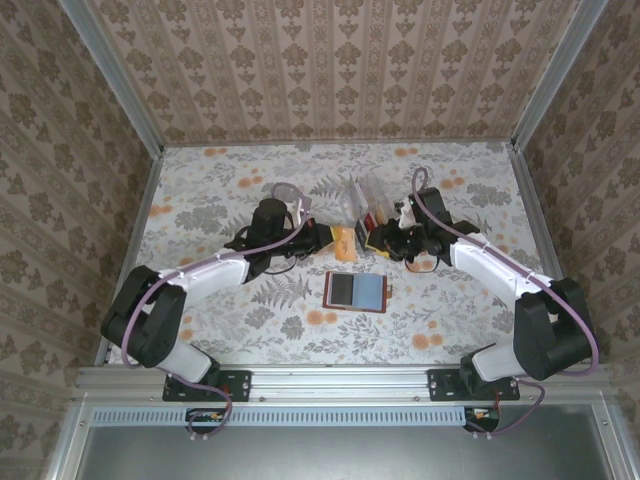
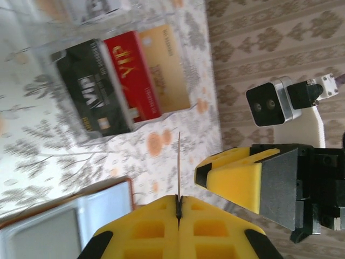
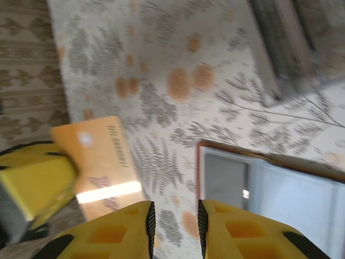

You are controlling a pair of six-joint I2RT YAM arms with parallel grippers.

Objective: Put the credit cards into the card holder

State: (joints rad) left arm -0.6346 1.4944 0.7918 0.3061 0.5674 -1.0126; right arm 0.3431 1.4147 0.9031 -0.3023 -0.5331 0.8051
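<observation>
My left gripper [image 2: 179, 200] is shut on an orange-gold credit card [image 1: 345, 243], which stands on edge as a thin line [image 2: 179, 162] in the left wrist view and shows its flat face [image 3: 99, 162] in the right wrist view. My right gripper [image 3: 173, 226] is open with nothing between its fingers, hovering just right of that card [image 1: 388, 240]. The card holder [image 1: 355, 291] lies open on the table in front of both grippers, its reddish border visible [image 3: 198, 172]. A black card [image 2: 91, 89], a red card [image 2: 132, 75] and a gold card [image 2: 164, 67] sit side by side in a clear stand.
The clear plastic stand [image 1: 360, 195] rises just behind the grippers at mid-table. Patterned walls close in the table on three sides, with metal rails along the edges. Floral tablecloth lies open to the left and right of the arms.
</observation>
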